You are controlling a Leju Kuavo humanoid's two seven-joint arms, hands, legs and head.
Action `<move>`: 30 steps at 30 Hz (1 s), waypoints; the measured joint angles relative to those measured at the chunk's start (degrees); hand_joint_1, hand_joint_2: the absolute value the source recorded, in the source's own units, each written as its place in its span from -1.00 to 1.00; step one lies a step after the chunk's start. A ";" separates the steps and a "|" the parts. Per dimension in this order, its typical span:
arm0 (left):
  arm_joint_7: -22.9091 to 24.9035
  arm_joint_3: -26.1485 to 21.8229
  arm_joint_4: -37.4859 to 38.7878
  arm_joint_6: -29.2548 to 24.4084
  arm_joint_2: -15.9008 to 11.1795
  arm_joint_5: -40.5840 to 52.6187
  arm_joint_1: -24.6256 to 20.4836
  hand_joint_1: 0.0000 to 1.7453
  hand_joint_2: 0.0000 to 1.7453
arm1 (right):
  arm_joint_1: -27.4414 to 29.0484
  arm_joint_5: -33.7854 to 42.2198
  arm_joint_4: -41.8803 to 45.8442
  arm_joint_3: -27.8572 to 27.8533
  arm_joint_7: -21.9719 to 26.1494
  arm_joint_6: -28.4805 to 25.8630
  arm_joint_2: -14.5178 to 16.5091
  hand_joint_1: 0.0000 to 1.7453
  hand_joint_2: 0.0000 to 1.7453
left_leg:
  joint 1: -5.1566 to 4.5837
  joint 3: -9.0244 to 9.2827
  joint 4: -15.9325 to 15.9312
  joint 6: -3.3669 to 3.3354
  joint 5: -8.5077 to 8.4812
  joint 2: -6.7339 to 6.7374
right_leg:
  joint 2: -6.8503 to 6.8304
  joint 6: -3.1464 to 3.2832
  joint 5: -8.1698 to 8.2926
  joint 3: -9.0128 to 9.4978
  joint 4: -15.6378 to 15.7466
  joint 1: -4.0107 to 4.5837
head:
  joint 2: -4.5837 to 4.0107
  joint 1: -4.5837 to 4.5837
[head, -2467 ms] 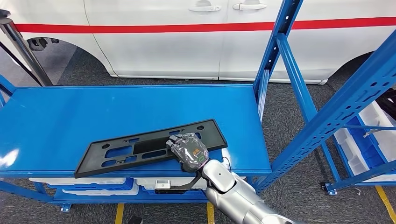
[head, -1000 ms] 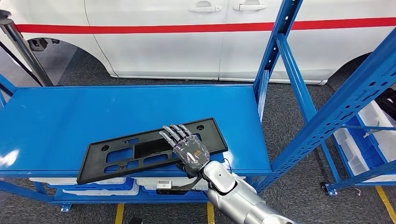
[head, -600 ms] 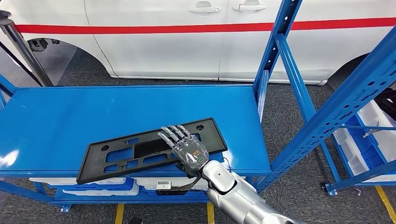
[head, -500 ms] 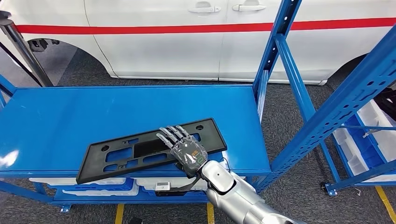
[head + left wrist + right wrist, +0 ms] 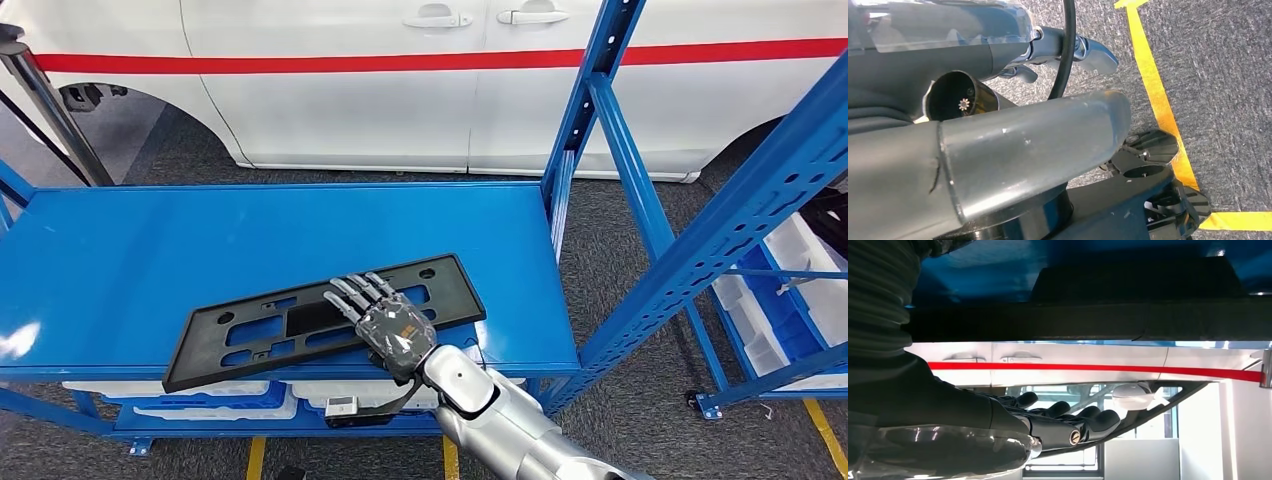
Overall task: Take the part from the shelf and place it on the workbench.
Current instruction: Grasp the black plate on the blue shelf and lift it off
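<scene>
One black part (image 5: 320,315) (a flat frame, no readable writing on it) lies near the front edge of the blue workbench (image 5: 140,250), the right hand (image 5: 385,320) above it with fingers (image 5: 350,292) spread, holding nothing; left hand's (image 5: 998,145) state unclear.

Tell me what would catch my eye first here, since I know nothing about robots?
Probably the long black plastic part, lying askew near the front edge of the bright blue workbench, with the robot's silver right hand over it, fingers spread. Behind the bench stands a white car with a red stripe along its side, and blue shelf posts rise on the right.
</scene>
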State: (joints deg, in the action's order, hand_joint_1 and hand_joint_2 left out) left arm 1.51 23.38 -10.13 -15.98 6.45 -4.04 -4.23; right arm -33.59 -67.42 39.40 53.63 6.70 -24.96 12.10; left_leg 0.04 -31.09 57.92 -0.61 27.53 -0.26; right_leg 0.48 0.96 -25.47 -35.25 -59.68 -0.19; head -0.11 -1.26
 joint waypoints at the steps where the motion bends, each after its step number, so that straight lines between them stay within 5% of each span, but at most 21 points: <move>1: 0.00 0.00 0.00 0.00 0.00 0.00 0.01 -1.00 -1.00 | -0.01 -0.05 -0.01 0.03 0.02 0.04 0.03 -1.00 1.00 | 0.00 0.00 0.00 0.00 0.00 0.00 | 0.00 0.00 0.00 0.00 0.00 0.00 | 0.00 -0.01; 27: -0.64 -0.63 0.01 0.66 0.00 -1.40 0.40 -1.00 -1.00 | -0.70 -0.02 -0.03 1.89 -0.13 4.55 1.80 -1.00 1.00 | 0.00 0.10 0.00 0.03 0.02 0.04 | 0.04 0.00 0.00 0.08 0.00 0.00 | 0.00 0.00; 30: -0.66 -0.89 0.01 0.66 0.00 -1.57 0.46 -1.00 -1.00 | -0.70 0.03 -0.02 1.97 -0.13 4.65 1.86 0.35 1.00 | 0.00 0.10 0.00 0.03 0.02 0.04 | 0.04 0.00 0.00 0.08 0.00 0.00 | 0.00 -0.01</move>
State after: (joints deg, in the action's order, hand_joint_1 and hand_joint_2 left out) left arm 0.85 22.50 -10.12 -15.32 6.45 -5.62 -3.77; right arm -34.28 -67.39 39.38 55.60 6.58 -20.31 13.96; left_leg 0.04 -30.99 57.91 -0.58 27.55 -0.22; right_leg 0.52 0.96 -25.48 -35.17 -59.68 -0.19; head -0.11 -1.27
